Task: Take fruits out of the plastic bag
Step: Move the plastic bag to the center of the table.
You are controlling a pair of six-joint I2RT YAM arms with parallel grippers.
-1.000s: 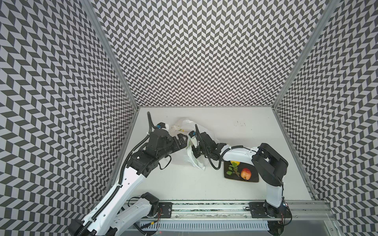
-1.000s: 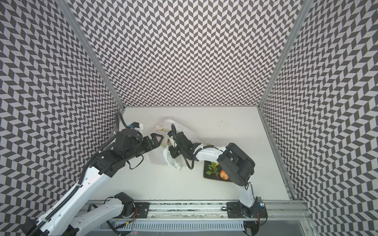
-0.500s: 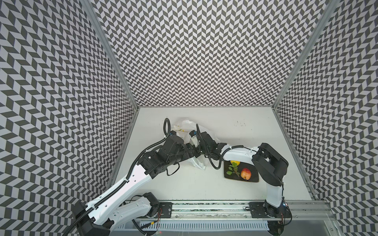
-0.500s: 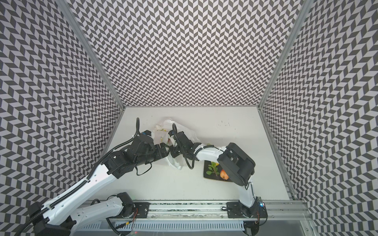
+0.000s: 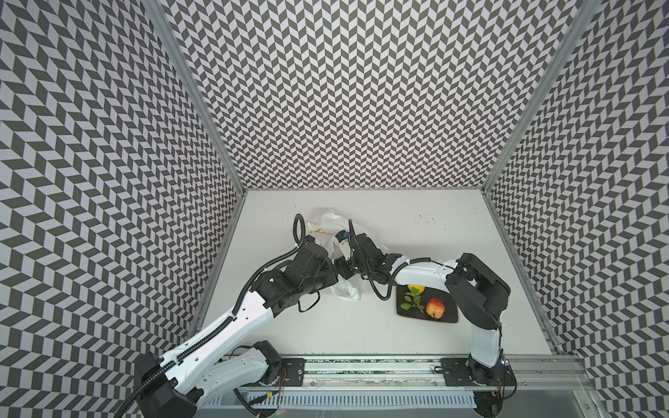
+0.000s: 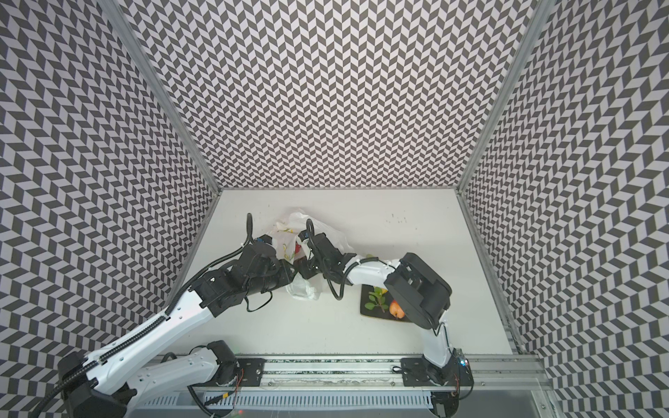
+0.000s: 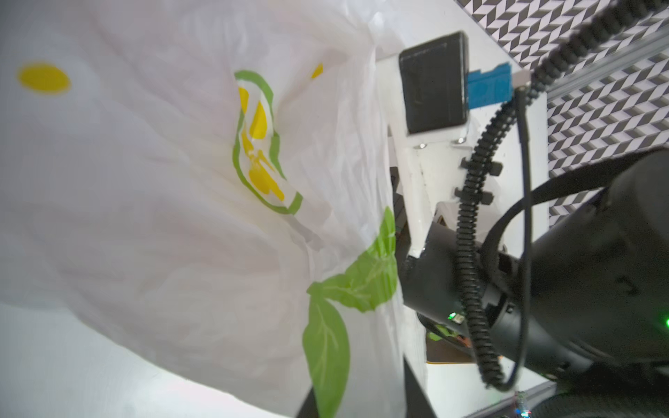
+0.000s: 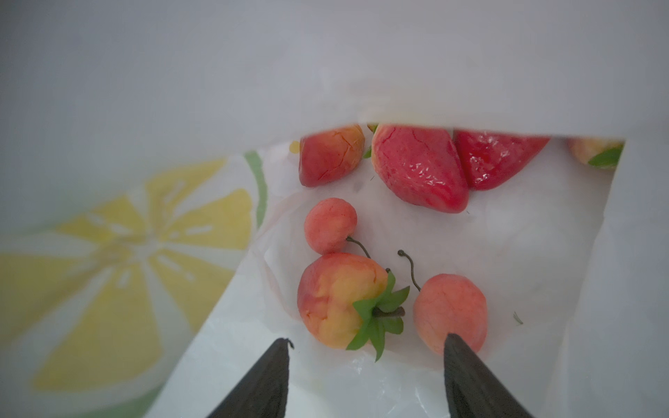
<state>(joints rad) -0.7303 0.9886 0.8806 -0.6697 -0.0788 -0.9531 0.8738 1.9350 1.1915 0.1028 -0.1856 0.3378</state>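
The plastic bag (image 5: 327, 226) (image 6: 287, 231) lies crumpled at mid-table, white with lemon and leaf prints (image 7: 260, 144). My left gripper (image 7: 362, 396) (image 5: 335, 270) is shut on the bag's film, which runs between its dark fingers and hides their tips. Inside the bag mouth my right gripper (image 8: 367, 343) (image 5: 345, 266) stands open. Just beyond its fingertips lie a yellow-red peach with green leaves (image 8: 340, 304) and a small pink round fruit (image 8: 450, 311). Farther in are another small pink fruit (image 8: 329, 224) and red pieces (image 8: 420, 166).
A dark square plate (image 5: 450, 315) (image 6: 376, 317) sits right of the bag, under the right arm. It holds a yellow lemon (image 5: 416, 288), a green leafy sprig (image 5: 412, 301) and a red-orange peach (image 5: 435, 307). Patterned walls enclose three sides.
My left arm has swung right to the bag, and its jaws have gone from wide open to shut on the film. The right gripper has stayed inside the bag.
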